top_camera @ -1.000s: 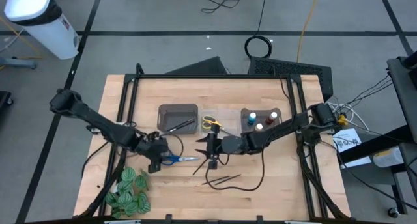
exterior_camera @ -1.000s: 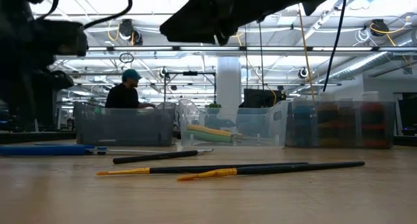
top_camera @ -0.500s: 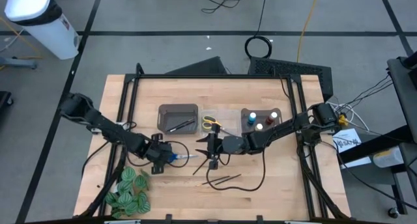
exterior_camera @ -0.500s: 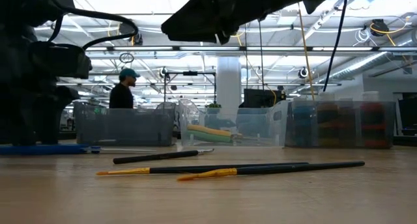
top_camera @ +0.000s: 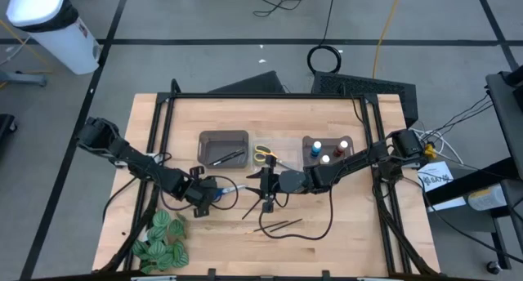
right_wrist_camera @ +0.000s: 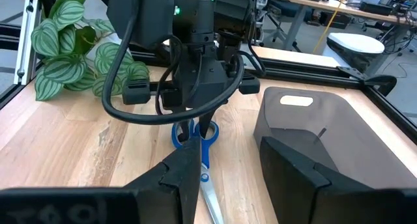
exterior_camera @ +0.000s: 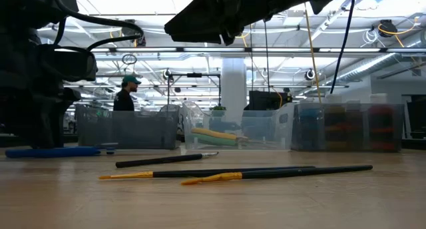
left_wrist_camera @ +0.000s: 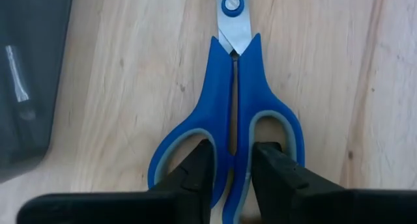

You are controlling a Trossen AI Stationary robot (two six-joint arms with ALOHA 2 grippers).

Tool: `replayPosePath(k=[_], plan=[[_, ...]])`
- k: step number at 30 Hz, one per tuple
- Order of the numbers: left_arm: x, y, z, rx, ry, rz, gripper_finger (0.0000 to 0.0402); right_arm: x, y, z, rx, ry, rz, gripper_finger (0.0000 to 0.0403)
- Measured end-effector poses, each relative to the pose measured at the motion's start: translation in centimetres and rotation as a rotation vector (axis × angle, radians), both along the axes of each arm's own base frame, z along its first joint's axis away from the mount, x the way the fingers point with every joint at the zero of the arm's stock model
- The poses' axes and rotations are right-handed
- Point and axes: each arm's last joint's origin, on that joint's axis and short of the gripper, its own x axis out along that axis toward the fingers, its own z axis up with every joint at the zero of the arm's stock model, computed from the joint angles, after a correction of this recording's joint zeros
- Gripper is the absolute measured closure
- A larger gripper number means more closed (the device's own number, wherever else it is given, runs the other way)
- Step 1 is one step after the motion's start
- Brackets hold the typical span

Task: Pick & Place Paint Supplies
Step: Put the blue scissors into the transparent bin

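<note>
Blue-handled scissors (left_wrist_camera: 232, 87) lie flat on the wood, left of the table's middle (top_camera: 227, 189), blades toward the right. My left gripper (left_wrist_camera: 232, 175) stands over their handles (top_camera: 204, 193), shut on them. My right gripper (top_camera: 263, 189) hangs open above the table just right of the blades, its fingers apart in its wrist view (right_wrist_camera: 241, 178), touching nothing. Three thin paintbrushes (exterior_camera: 233, 172) lie on the wood nearer the near edge (top_camera: 282, 224). Yellow scissors (top_camera: 263, 154) sit in a clear bin and small paint bottles (top_camera: 327, 150) in a grey one. My left gripper pinches the blue scissors by the two inner bars of their handles (left_wrist_camera: 232, 146), with one finger (left_wrist_camera: 195, 175) standing in each finger loop. The fingers come from above, pointing down. The scissors lie flat on the table with the blades closed.
A grey bin (top_camera: 223, 148) with a brush in it stands just beyond the scissors. The green striped leafy bunch (top_camera: 159, 240) lies at the near left corner. Cables trail from both arms over the wood. A person (exterior_camera: 126, 96) stands in the room behind.
My left gripper has moved toward the table's right, onto the scissors' handles, and come down until its fingers stand in the loops. My right arm has kept still.
</note>
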Motion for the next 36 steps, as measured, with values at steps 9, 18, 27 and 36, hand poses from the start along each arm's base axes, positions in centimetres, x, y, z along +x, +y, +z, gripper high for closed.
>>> replayPosePath(k=[9,18,27,36], plan=[[-0.3,-1.0,0.3,0.045,-0.036,-0.053,0.0316,0.0,0.0,0.0,-0.001,-0.002,0.0,0.0258],[-1.1,-2.2,3.8,0.029,-0.225,-0.109,0.0399,0.0,0.0,0.0,-0.01,-0.003,0.001,0.0259],[-1.6,-2.7,4.9,0.004,-0.297,-0.126,0.0393,-0.7,0.2,1.4,0.04,-0.01,0.027,0.0257],[-1.0,-3.0,4.4,-0.001,-0.307,-0.084,0.0336,-0.1,2.5,-0.7,0.157,0.008,0.285,0.0249]])
